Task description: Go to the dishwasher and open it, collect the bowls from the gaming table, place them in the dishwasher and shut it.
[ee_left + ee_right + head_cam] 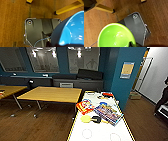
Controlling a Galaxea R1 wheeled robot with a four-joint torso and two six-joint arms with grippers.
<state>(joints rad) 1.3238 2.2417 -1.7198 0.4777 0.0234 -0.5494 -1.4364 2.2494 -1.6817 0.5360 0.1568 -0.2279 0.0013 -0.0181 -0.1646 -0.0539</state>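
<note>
Two bowls ride close: blue bowl [73,30] left, green bowl [115,36] right; finger states unclear.

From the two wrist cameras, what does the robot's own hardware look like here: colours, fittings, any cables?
Each wrist view shows a wide dark grey plate with pale edges and round, ringed corner fittings. A thin blue cable curves across the left plate. The claws themselves are hard to make out.

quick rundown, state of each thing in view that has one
blue bowl: upright, empty, off the floor, close at the left wrist camera
green bowl: upright, empty, off the floor, close at the right wrist camera
gaming table: white top, with game boxes, a yellow paddle and a dark puck-like piece lying flat on it
wooden table: standing beside it
</note>
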